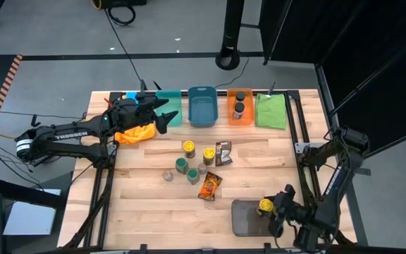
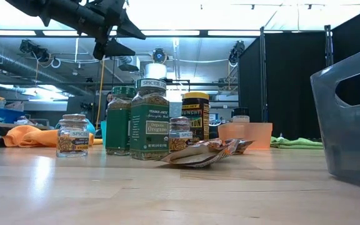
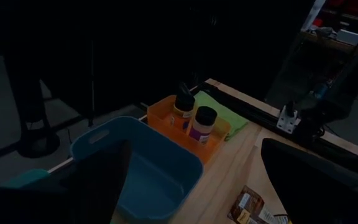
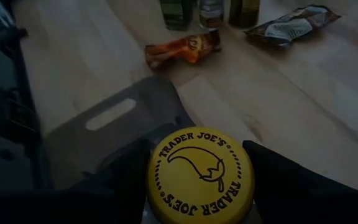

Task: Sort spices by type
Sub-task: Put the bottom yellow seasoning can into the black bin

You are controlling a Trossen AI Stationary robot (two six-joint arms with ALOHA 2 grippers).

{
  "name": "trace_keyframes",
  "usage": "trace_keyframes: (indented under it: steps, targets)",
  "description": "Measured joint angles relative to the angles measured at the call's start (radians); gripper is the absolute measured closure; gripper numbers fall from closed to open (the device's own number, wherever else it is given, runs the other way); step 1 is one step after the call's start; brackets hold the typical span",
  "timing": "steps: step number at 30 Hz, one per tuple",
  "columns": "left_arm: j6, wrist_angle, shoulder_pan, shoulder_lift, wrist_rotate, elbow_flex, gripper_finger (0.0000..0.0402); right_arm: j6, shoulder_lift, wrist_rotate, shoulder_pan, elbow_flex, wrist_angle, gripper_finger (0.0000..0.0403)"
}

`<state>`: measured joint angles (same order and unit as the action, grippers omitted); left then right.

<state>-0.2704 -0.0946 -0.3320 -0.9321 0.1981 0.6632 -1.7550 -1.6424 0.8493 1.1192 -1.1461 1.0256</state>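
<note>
Several small spice jars [image 1: 189, 164] stand grouped mid-table, with a brown foil packet [image 1: 223, 152] and an orange one [image 1: 210, 185] lying flat beside them. Two dark-lidded jars [image 1: 239, 103] stand in the orange bin [image 1: 240, 117] at the far edge. My right gripper [image 1: 272, 212] is at the near right, shut on a yellow-lidded jar [image 4: 199, 174] over the grey bin [image 1: 245, 217]. My left gripper [image 1: 164, 116] hovers open, with nothing between its fingers, at the far left by the teal bin [image 1: 171, 106]. My right gripper pinches the yellow-lidded jar between its two fingers [image 4: 277, 180], one on each side just under the lid's rim [image 4: 244, 186]. The fingers slant down from the table's near right corner. The lid hides the jar's body and base, so whether it rests in the grey bin cannot be seen.
A blue bin [image 1: 202, 106] stands between the teal and orange bins. A green cloth [image 1: 271, 111] lies at the far right and an orange cloth [image 1: 134, 134] under my left arm. Bare wood lies at the near left. Metal frame rails run along both side edges.
</note>
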Motion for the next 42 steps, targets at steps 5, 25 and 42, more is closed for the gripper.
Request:
trace_keyframes:
  steps: [5, 25, 42]
  targets:
    - [0.000, -0.021, 0.000, 0.000, 0.000, 0.000, 0.0032, -0.070, -0.032, 0.006, 0.018, 0.000, 0.029, 0.0167]
    - [-0.004, -0.019, 0.000, 0.000, 0.002, 0.000, 0.0032, -0.224, -0.108, -0.007, 0.033, 0.001, 0.121, 0.0167]
    - [-0.004, -0.019, 0.000, 0.000, 0.007, 0.000, 0.0032, -0.215, -0.108, -0.015, 0.033, 0.001, 0.112, 0.0133]
